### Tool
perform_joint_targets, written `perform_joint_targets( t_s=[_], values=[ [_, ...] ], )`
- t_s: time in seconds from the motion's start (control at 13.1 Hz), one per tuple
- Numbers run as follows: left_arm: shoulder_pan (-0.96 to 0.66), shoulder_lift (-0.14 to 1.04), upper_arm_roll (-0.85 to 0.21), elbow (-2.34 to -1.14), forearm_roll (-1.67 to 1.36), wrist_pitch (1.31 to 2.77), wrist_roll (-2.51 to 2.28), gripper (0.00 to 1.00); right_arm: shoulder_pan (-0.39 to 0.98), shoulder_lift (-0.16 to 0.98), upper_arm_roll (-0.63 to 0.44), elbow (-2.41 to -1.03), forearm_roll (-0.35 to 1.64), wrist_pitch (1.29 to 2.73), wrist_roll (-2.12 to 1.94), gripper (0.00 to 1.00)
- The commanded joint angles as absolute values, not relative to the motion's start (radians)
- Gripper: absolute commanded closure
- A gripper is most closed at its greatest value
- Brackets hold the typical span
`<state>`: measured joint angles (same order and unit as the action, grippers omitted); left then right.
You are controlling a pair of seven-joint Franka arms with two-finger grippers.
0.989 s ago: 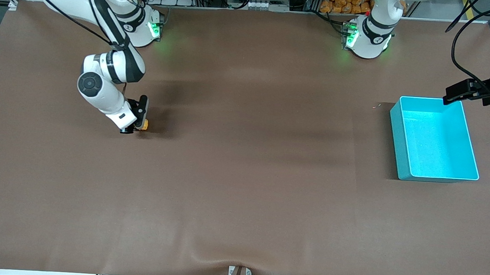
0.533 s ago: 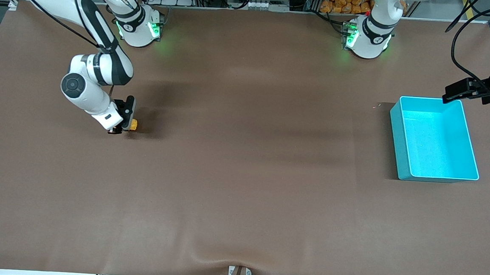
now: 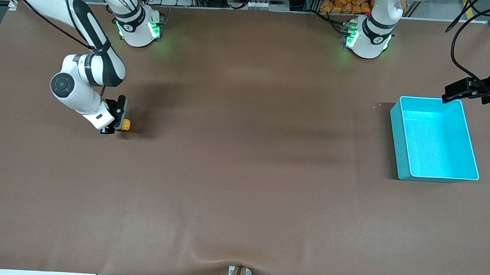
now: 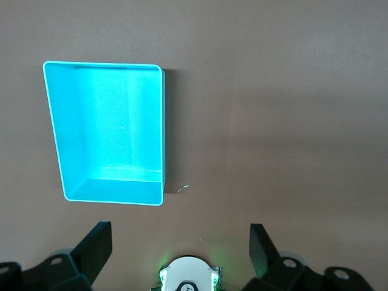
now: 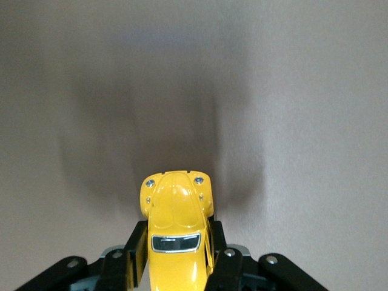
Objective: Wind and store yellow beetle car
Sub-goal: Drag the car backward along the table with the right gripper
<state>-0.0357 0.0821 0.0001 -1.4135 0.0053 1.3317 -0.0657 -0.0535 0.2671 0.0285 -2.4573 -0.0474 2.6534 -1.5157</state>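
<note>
The right gripper [image 3: 118, 125] is pinching the car [image 3: 125, 124] by its flanks, low at the right arm's end of the bench [image 3: 241, 197]. In the right wrist view the car [image 5: 176, 236] is sitting between the two fingers [image 5: 223, 267], bonnet pointing away from the wrist. Whether its wheels are touching the bench cannot be told. The left gripper [image 4: 179, 242] is hanging with its jaws spread and holding nothing, above the bench beside the bin [image 3: 434, 138]; this arm is waiting. The bin [image 4: 106, 130] is standing at the left arm's end of the bench, well apart from the car, and its floor is showing bare.

Progress, as judged: the car is grasped, so the task is in an early stage, most likely the winding step, in which the car is drawn along the bench. Whether winding is complete is not visible. Storage is not yet done: the car is remaining outside the bin, with about half the length of the bench between them.
</note>
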Motion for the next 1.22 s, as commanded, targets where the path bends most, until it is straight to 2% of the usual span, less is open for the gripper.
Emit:
perform_joint_targets(
  t_s=[0.0,0.3,1.14],
  values=[
    [-0.044,0.072,0.008,-1.411,0.003,1.321,-0.074,0.0,-0.104,0.373,0.032,-2.439,-0.072,2.711,-1.56,0.73],
    [-0.043,0.074,0.009,-1.413,0.002,1.335,-0.072,0.0,-0.147,0.374,0.032,-2.431,-0.072,2.709,-1.621,0.68],
    [-0.044,0.072,0.008,-1.416,0.006,1.345,-0.081,0.0,-0.209,0.38,0.032,-2.425,-0.072,2.701,-1.631,0.63]
  ],
)
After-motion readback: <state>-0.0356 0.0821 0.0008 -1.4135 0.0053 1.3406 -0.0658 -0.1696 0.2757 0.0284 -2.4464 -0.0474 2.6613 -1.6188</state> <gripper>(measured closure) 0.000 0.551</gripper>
